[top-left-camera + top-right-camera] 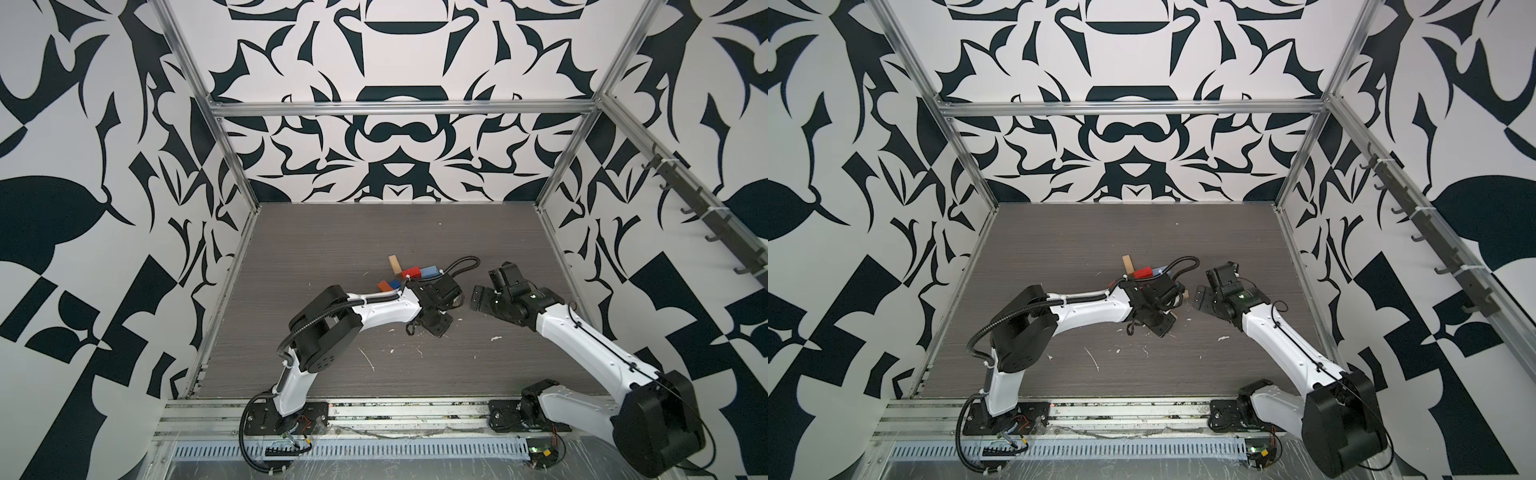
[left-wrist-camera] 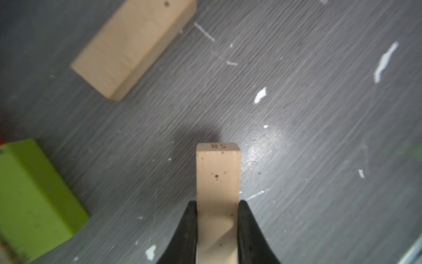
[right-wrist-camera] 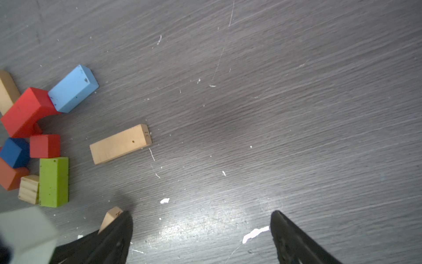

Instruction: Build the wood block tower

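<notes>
My left gripper (image 2: 218, 202) is shut on a plain tan bar (image 2: 218, 173), which sticks out past the fingertips a little above the table. Another tan bar (image 2: 134, 48) and a lime green block (image 2: 34, 198) lie flat nearby. My right gripper (image 3: 202, 213) is open over bare table with nothing between its fingers. The held bar's tip (image 3: 112, 218) shows beside one of its fingers. In the right wrist view the other blocks lie loose: light blue bar (image 3: 73, 89), red block (image 3: 27, 112), red cube (image 3: 45, 146), dark blue block (image 3: 14, 152), orange block (image 3: 11, 174), small tan cube (image 3: 29, 189).
In both top views the block cluster (image 1: 409, 274) sits mid-table just behind the left arm's wrist (image 1: 432, 299). The right gripper (image 1: 490, 286) hangs close to that wrist's right. Patterned walls and metal frame posts (image 1: 232, 166) enclose the grey table (image 1: 332, 232).
</notes>
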Robot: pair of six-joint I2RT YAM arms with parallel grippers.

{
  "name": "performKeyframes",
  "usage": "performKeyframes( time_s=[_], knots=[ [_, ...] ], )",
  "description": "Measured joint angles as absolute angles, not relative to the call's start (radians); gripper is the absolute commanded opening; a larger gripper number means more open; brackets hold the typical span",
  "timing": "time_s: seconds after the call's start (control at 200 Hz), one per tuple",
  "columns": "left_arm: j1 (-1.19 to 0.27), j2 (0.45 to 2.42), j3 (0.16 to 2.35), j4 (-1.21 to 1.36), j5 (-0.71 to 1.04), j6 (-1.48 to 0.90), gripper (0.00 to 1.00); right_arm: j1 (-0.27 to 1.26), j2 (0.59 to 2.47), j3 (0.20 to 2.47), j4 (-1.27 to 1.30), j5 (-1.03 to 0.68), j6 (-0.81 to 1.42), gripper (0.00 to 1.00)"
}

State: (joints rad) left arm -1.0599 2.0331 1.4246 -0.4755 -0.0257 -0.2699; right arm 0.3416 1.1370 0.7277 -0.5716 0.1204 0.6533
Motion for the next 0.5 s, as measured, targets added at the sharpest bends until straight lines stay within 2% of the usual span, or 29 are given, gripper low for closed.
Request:
performKeyframes(
  time_s=[0.105, 0.245, 0.5],
  knots=[
    [-1.058, 2.045, 1.427, -0.475, -0.021, -0.286, 0.24, 0.342, 1.131, 0.719, -0.58, 0.119, 0.654, 0.97],
    [-1.059, 2.053, 1.428, -0.471, -0.02, -0.308, 0.34, 0.342, 1.126, 0.713, -0.587, 0.117, 0.655, 0.98],
    [-1.06, 2.046, 1.421, -0.45, -0.003, -0.354, 0.64, 0.342, 1.129, 0.708, -0.587, 0.09, 0.64, 0.98]
  ],
)
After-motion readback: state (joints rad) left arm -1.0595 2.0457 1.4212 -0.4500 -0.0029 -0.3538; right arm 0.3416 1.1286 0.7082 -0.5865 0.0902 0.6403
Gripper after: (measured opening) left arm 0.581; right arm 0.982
